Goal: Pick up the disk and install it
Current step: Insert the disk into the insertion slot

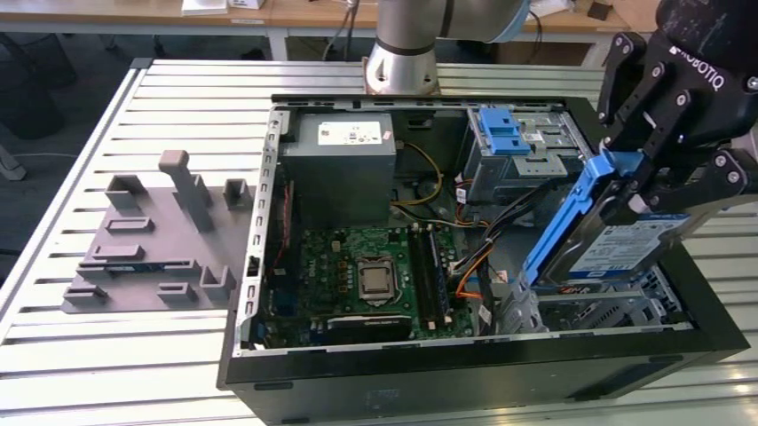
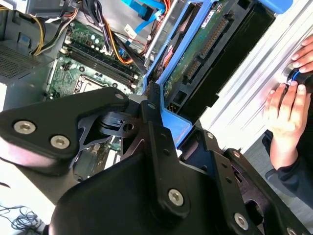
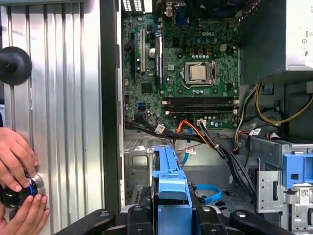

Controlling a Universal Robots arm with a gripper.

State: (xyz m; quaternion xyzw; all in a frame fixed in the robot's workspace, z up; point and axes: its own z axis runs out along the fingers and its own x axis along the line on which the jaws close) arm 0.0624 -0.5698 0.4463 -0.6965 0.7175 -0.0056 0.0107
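Jaws clamped on disk (image 1: pixel 627 247), tilted over open computer case (image 1: pixel 474 373)

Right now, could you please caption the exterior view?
Gripper holds the disk tilted over the open computer case.

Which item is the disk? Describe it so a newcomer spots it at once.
Start at the open computer case on the slatted table. At its side on the exterior view's right, the black claw grips the disk, tilted. Unlike the grey box with a small sticker, it is a flat slab with blue rails and a blue-banded white label.
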